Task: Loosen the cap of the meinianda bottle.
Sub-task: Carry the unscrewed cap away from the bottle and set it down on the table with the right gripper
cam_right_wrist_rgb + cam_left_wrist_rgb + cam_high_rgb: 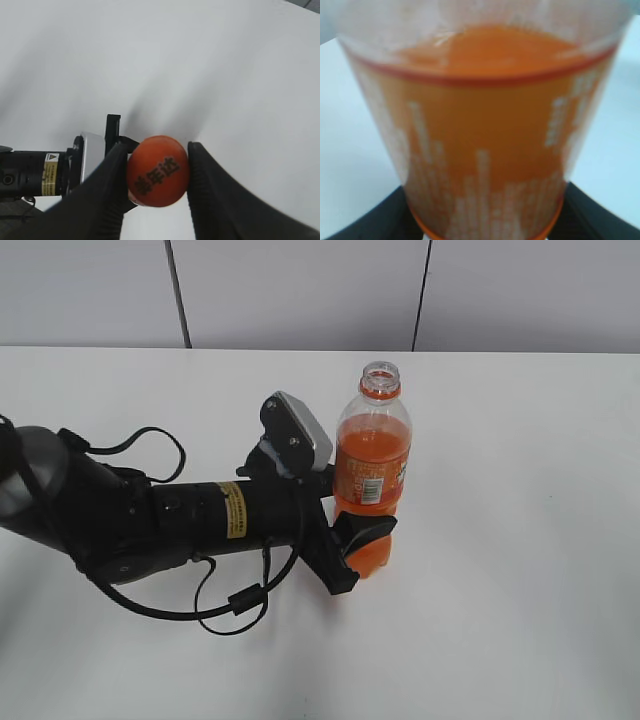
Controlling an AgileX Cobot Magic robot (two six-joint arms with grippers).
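The meinianda bottle (372, 455) stands upright on the white table, its mouth open with no cap on it. My left gripper (362, 545) is shut on its ribbed lower body. In the left wrist view the bottle (485, 125) fills the frame between the black fingers of the left gripper (480, 222). In the right wrist view my right gripper (158, 162) is shut on the orange cap (158, 172), which has dark characters on top, and holds it high above the table. The right gripper is out of the exterior view. The cap hides the bottle in the right wrist view.
The left arm (150, 515) lies across the left half of the white table (520, 570), with its cables looping beside it. It also shows in the right wrist view (30, 172). A grey panelled wall (300, 290) stands behind the table.
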